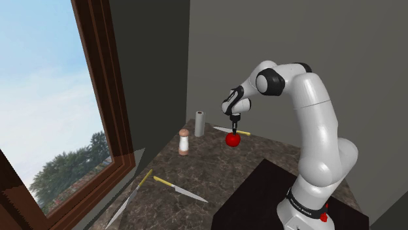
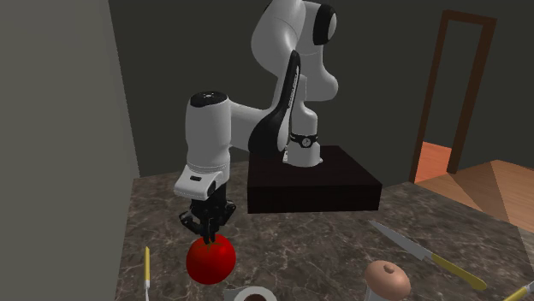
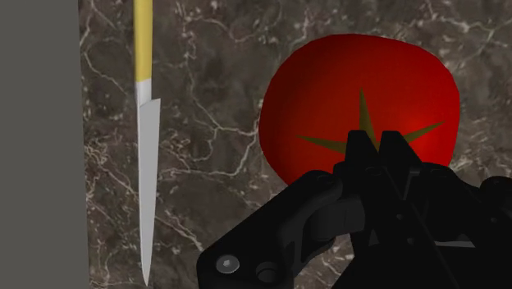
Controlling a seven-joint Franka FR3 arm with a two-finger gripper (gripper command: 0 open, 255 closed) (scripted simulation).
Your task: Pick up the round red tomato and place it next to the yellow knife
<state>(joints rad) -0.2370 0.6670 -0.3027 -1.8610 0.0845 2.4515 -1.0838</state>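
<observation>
The round red tomato (image 1: 233,139) (image 2: 210,261) (image 3: 328,98), with a green star-shaped stem, sits low over the dark marble counter (image 1: 196,166) near the back wall. My black gripper (image 1: 235,126) (image 2: 208,227) (image 3: 379,156) points straight down onto its top, fingers drawn together and pinching the stem area. A yellow-handled knife (image 1: 239,131) (image 2: 147,267) (image 3: 145,131) lies along the wall, a short gap from the tomato. Whether the tomato touches the counter I cannot tell.
A brown-capped shaker (image 1: 184,142) (image 2: 387,280) and a grey cylinder (image 1: 199,123) (image 2: 253,295) stand close by. Two more yellow-handled knives (image 1: 180,189) (image 1: 131,196) lie toward the window (image 1: 59,98). The black stand (image 1: 261,196) (image 2: 312,181) is under the arm.
</observation>
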